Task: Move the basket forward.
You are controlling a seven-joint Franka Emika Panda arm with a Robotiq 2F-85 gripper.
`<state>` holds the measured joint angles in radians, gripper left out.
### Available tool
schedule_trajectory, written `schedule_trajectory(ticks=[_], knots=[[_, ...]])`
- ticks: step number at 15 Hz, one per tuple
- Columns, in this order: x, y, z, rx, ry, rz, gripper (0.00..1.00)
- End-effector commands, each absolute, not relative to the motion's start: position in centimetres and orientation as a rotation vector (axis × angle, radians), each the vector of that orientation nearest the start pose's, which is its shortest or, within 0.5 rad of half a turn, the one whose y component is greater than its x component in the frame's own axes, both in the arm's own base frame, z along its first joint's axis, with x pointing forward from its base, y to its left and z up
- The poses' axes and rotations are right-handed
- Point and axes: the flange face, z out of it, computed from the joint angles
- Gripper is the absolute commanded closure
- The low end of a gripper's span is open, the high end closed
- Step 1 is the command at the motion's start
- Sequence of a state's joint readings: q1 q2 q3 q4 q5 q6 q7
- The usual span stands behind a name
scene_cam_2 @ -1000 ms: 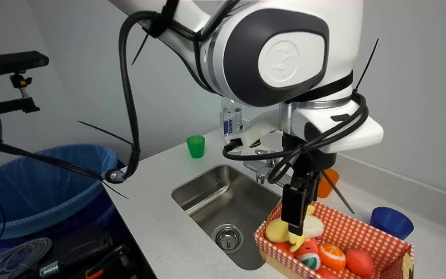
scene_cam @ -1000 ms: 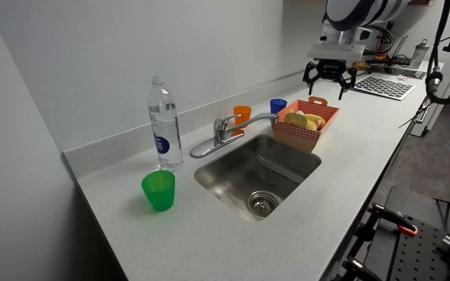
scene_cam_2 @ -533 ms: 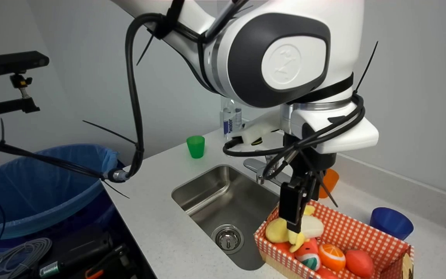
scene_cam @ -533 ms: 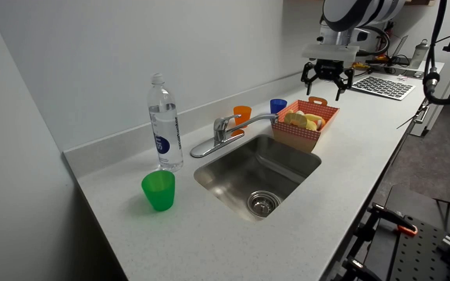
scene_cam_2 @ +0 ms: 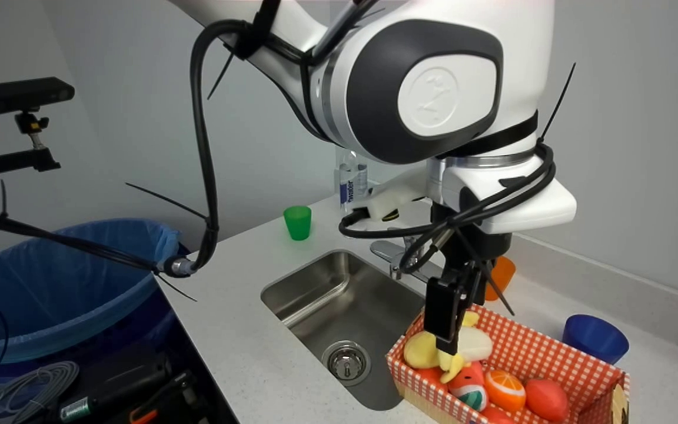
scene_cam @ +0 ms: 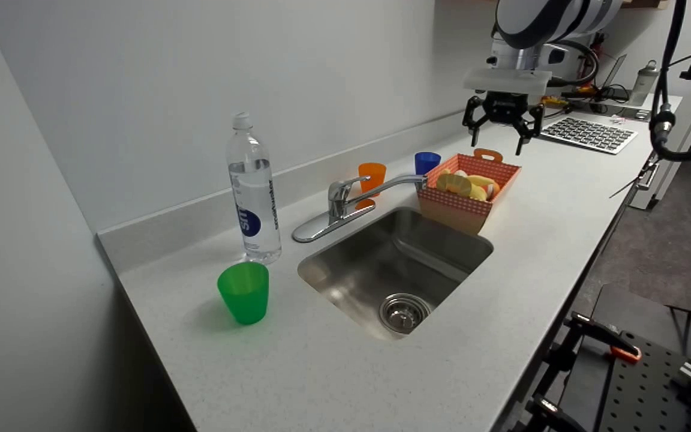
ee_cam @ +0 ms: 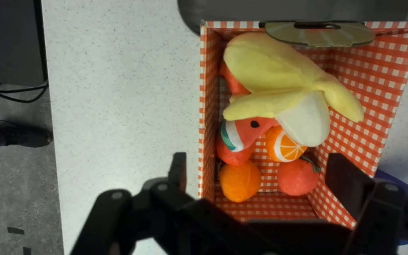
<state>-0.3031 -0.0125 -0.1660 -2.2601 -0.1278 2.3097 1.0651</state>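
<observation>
The basket [scene_cam: 456,203] is a rectangular box with red-and-white checks inside and cut-out handles. It sits on the counter against the sink's edge, and also shows in an exterior view [scene_cam_2: 542,338] and the wrist view [ee_cam: 374,92]. It holds a plush peeled banana [ee_cam: 285,81], a watermelon piece [ee_cam: 248,132] and several orange and red fruits. My gripper [scene_cam: 497,147] is open and empty, above the basket near its far handle [scene_cam: 488,155]. In the wrist view the fingers [ee_cam: 257,157] spread about the basket's width and do not touch it.
The sink [scene_cam: 351,282] adjoins the basket, with the faucet [scene_cam: 339,201] reaching to its corner. A blue cup [scene_cam_2: 595,338] and an orange cup [scene_cam_2: 501,277] stand between basket and wall. A water bottle [scene_cam: 254,198] and green cup [scene_cam: 243,293] stand beyond the sink.
Over the first half second my gripper shifted slightly toward the sink side in the exterior views. Since then it has held still. The basket has not moved.
</observation>
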Motion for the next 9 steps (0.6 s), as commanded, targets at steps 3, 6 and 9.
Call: schedule_trajectory(ticks=[3, 6, 9], knots=[[46.35, -23.70, 37.18, -2.397, 2.155, -0.064, 0.00], [46.12, -23.69, 37.05, -2.408, 2.165, -0.033, 0.00], [46.17, -23.84, 37.02, -2.421, 2.159, -0.058, 0.00]])
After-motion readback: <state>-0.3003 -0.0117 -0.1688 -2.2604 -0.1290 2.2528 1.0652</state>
